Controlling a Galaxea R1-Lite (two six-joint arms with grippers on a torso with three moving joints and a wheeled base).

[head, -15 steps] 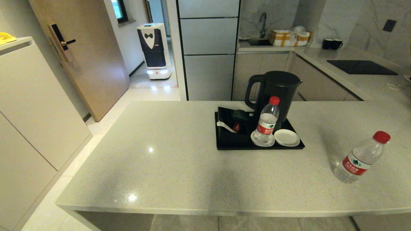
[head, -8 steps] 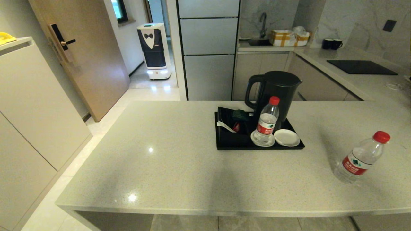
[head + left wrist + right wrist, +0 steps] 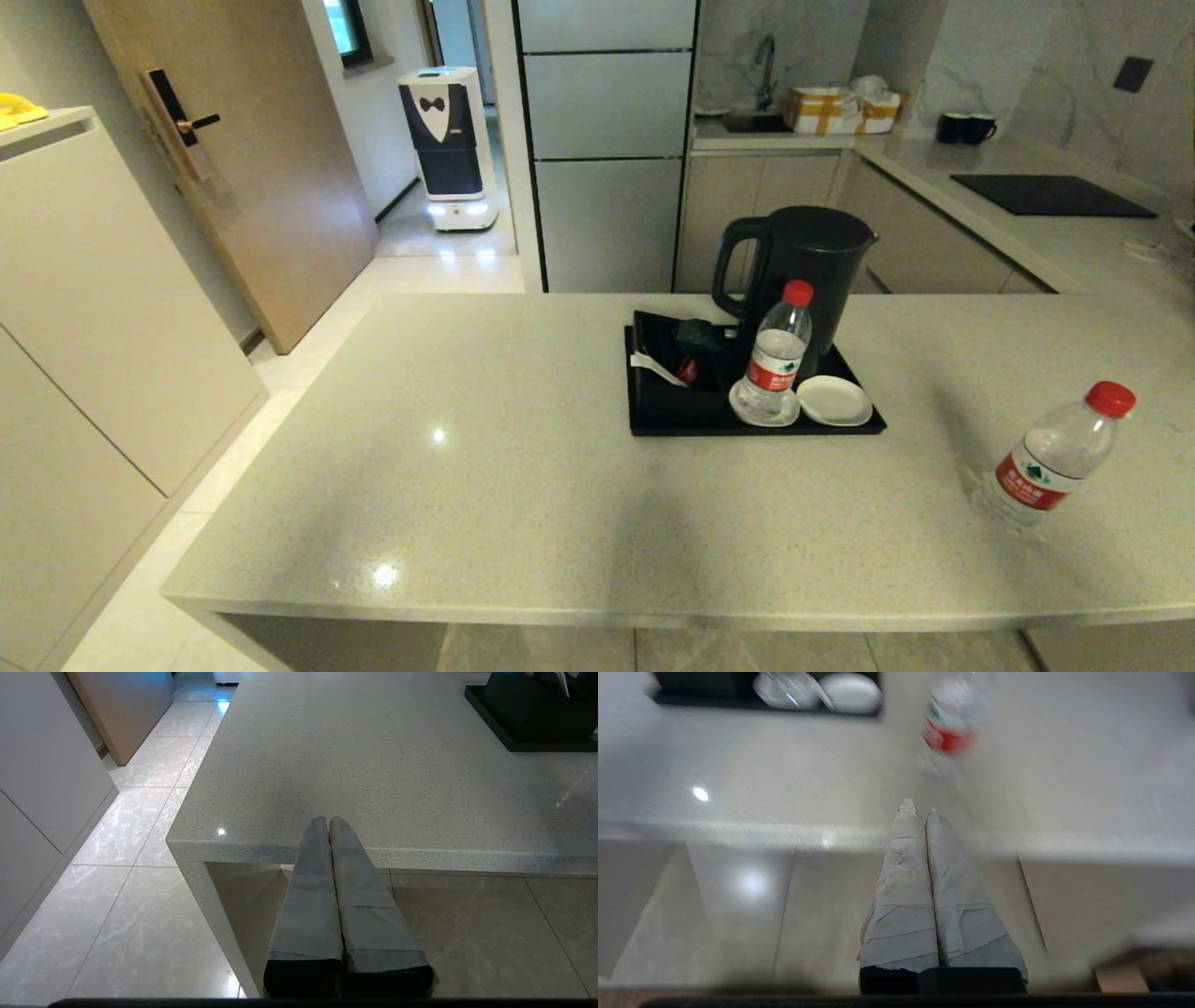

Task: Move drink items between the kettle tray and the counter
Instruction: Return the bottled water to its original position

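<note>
Large light grey speckled stone counter point(image 3: 523, 448) across the head view, neither arm in sight there. On it, right of middle, the flat black low-rimmed kettle tray point(image 3: 672, 415), carrying a black electric kettle point(image 3: 803, 271), dark sachets, and two round white coasters point(image 3: 834, 399). One small clear red-capped water bottle point(image 3: 773, 359) upright on the left coaster; the second red-capped clear bottle point(image 3: 1050, 462) upright on the bare counter, well apart to the right.

Only in the wrist views — the grippers themselves. Left gripper point(image 3: 328, 820) at the counter's near edge, taped fingers pressed together, grasping nothing, a tray corner point(image 3: 514, 742) far off. Right gripper point(image 3: 917, 809) likewise clenched on nothing, just short of the near edge, pointing toward the counter bottle point(image 3: 952, 723); picture smeared.

Against the earlier head frames: bottles, tray and kettle in the same places.

Beyond: wooden door point(image 3: 233, 168), white service robot with a bow-tie panel point(image 3: 446, 145), grey worktop with sink, two black mugs point(image 3: 966, 128), black glass cooktop point(image 3: 1050, 195). Nothing between the right gripper and its bottle.
</note>
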